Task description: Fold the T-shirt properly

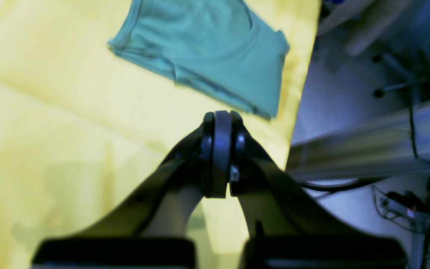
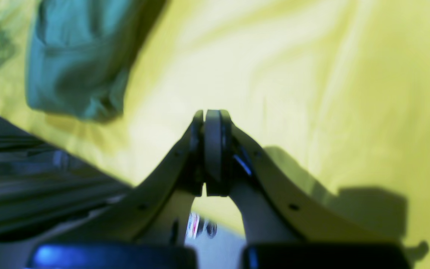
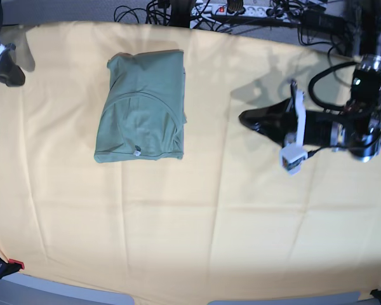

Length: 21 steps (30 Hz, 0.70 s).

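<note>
In your left wrist view, the left pincer [image 1: 217,123] is pressed together and empty, short of the folded T-shirt [image 1: 207,48], with the yellow cloth [image 1: 50,112] ending just right of it. Your right wrist view shows the right pincer [image 2: 211,121] likewise pressed together, the T-shirt [image 2: 73,63] at upper left near the cloth's edge. Only the base view shows the whole worktop: the T-shirt [image 3: 143,108] folded left of centre, wide bare cloth [image 3: 197,229] around it.

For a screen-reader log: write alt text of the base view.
A green T-shirt, folded into a rectangle, lies on a yellow cloth. The left pincer hovers shut beside it; the right pincer sits at the edge.
</note>
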{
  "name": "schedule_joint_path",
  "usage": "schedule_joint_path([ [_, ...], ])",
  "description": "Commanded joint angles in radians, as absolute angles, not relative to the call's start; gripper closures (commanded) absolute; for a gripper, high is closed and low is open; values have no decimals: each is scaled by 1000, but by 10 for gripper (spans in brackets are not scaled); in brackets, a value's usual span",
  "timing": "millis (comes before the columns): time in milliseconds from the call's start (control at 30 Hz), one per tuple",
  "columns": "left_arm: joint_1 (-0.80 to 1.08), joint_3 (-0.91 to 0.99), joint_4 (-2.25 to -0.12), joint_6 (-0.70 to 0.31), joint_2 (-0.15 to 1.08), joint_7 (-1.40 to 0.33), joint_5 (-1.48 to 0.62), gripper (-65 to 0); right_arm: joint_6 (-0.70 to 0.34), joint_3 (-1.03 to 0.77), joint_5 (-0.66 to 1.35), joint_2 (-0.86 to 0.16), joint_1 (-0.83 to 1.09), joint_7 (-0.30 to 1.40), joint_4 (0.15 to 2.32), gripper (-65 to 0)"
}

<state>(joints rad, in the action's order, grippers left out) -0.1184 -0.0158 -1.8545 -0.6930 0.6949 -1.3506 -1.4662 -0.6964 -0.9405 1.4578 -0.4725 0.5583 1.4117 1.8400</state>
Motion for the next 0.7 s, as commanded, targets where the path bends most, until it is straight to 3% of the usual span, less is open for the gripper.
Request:
schedule_joint_path([
  [0, -84, 32, -1897, -698, 728, -1341, -1484, 0, -698, -974, 1484, -496, 591, 1396, 1853, 0],
  [233, 317, 408, -2071, -631, 839, -1382, -1484, 0, -698, -1167, 1484, -487, 826, 1396, 1891, 0],
  [400, 648, 663, -2197, -609, 855, -1382, -1484, 0, -698, -1260, 1484, -419, 1005, 1396, 1925, 0],
  [667, 1104, 766, -2197, -609, 809, -1388, -1484, 0, -698, -1232, 1484, -309, 1158, 1396, 1909, 0],
])
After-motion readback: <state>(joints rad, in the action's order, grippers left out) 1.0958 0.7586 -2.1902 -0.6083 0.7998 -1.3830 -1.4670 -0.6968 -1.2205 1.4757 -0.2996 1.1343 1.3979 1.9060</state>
